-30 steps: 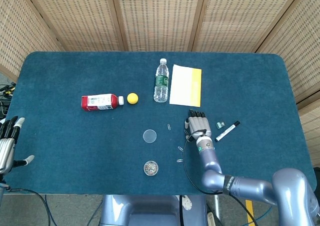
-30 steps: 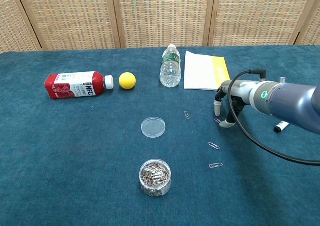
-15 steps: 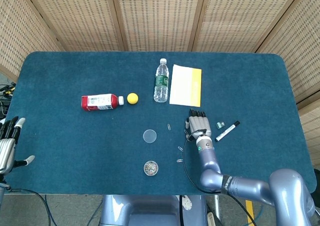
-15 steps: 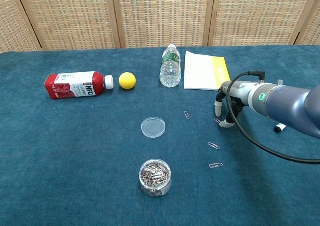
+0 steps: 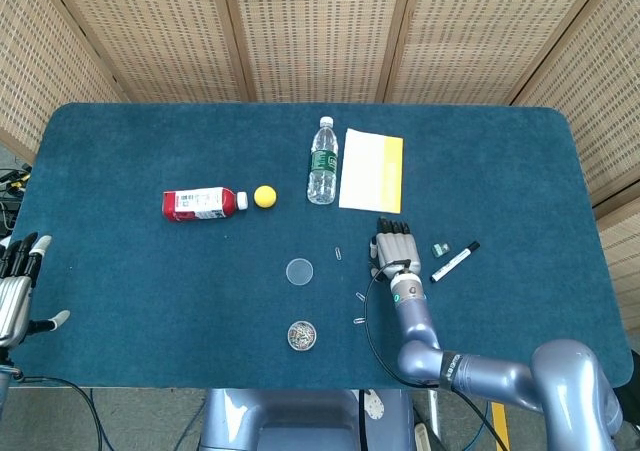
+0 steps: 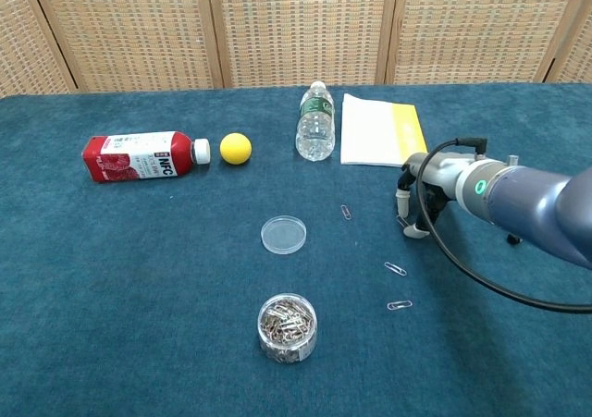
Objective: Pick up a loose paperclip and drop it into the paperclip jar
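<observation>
The paperclip jar [image 6: 288, 327] stands uncapped near the table's front edge, full of clips, and shows smaller in the head view [image 5: 301, 335]. Three loose paperclips lie to its right: one [image 6: 346, 212] furthest back, one [image 6: 395, 268] in the middle, one [image 6: 399, 304] nearest the front. A further paperclip [image 6: 401, 221] lies right under my right hand [image 6: 413, 206], whose fingertips point down onto the cloth on either side of it; nothing is lifted. In the head view the right hand [image 5: 392, 246] is palm down with fingers bent down to the cloth. My left hand [image 5: 15, 289] rests open at the table's left edge.
The jar's clear lid [image 6: 283, 234] lies flat behind the jar. A water bottle [image 6: 315, 123], a white and yellow notebook [image 6: 381, 128], a yellow ball [image 6: 236, 147] and a red bottle on its side [image 6: 139, 156] are further back. A marker [image 5: 455, 260] lies right of the right hand.
My right hand has settled slightly lower over the paperclip beneath it; the forearm now hides more of the marker in the chest view. The left hand has not moved.
</observation>
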You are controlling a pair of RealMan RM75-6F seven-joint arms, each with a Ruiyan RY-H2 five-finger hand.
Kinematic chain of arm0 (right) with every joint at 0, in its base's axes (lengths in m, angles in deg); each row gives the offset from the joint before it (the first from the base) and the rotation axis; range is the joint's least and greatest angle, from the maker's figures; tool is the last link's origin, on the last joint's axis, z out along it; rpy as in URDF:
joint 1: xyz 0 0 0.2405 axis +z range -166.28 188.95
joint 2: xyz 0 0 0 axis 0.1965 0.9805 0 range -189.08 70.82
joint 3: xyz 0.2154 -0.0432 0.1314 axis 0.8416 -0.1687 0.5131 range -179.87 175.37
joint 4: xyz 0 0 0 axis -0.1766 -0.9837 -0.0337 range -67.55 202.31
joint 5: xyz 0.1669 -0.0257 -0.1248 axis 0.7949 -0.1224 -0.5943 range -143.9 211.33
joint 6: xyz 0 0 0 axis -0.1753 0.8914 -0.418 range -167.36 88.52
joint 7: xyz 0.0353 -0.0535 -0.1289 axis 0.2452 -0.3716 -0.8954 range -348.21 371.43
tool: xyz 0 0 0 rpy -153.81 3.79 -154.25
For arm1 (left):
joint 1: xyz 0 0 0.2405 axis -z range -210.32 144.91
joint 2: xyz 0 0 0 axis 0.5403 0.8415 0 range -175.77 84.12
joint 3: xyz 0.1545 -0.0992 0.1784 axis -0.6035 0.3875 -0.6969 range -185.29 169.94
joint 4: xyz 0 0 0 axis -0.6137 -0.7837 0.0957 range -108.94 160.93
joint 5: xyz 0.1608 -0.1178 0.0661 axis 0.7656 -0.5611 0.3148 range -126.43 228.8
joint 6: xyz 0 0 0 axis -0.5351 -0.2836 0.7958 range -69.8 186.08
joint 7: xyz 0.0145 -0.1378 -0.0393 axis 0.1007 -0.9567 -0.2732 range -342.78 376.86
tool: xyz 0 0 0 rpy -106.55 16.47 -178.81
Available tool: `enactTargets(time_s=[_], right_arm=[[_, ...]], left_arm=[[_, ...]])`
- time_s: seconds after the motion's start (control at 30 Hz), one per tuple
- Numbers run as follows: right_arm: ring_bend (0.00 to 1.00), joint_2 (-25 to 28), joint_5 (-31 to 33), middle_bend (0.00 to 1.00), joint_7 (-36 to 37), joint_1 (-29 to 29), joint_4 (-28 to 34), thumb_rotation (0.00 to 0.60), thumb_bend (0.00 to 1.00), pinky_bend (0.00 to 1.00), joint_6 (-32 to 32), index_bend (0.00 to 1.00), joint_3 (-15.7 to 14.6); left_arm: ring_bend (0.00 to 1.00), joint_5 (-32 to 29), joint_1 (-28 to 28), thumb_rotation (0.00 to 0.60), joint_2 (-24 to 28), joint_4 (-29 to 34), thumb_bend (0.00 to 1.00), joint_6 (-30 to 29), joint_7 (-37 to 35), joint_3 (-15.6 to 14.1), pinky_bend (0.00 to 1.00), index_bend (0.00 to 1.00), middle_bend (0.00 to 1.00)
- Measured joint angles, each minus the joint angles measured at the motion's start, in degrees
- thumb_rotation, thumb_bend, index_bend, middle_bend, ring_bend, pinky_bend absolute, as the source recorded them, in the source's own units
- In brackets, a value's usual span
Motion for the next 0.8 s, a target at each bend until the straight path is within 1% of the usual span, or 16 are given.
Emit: enactTargets(time_s=[0.07, 0.2, 0.27, 0.4, 0.5, 0.8], right_arm=[[0.0, -0.1, -0.42, 0.0, 0.16, -0.08, -0.04, 0.6, 0.3, 0.05, 0.02, 0.53, 0.01], [0.0, -0.27, -1.65, 0.0, 0.84, -0.3, -0.06, 0.6, 0.31, 0.06, -0.11, 0.62, 0.08], [0.0, -0.31, -2.18, 0.0, 1.05, -0.4, -0.06, 0.6, 0.33, 0.06, -0.24, 0.65, 0.04], [0.0, -0.48, -3.62, 0.0, 1.82, -0.7, -0.07, 0.6, 0.41, 0.08, -0.7, 0.7, -0.13], [0.0, -0.7, -5.0, 0.0, 2.63, -0.93, -0.31, 0.6, 0.43, 0.08, -0.8, 0.71, -0.19], [0.0, -0.75, -9.62, 0.01, 6.11, -2.01, -0.29, 0.6, 0.43, 0.08, -0.95, 0.73, 0.08]], left_arm=[[0.0, -0.07, 0.02, 0.6, 0.0, -0.02, 0.03, -0.03, -0.03, 0.02, 0.0, 0.0, 0.0], [0.0, -0.13, 0.09, 0.6, 0.01, -0.02, 0.03, 0.02, -0.03, 0.02, 0.0, 0.0, 0.0], [0.0, -0.13, 0.1, 0.6, 0.01, -0.02, 0.03, 0.02, -0.05, -0.01, 0.0, 0.0, 0.0], [0.0, -0.15, 0.12, 0.6, 0.05, -0.03, 0.03, 0.0, -0.18, -0.01, 0.0, 0.0, 0.0], [0.0, -0.12, 0.11, 0.6, 0.09, -0.01, 0.03, -0.06, -0.23, -0.05, 0.0, 0.0, 0.0], [0.0, -0.23, 0.23, 0.6, 0.09, -0.07, 0.03, 0.0, -0.21, -0.08, 0.0, 0.0, 0.0]])
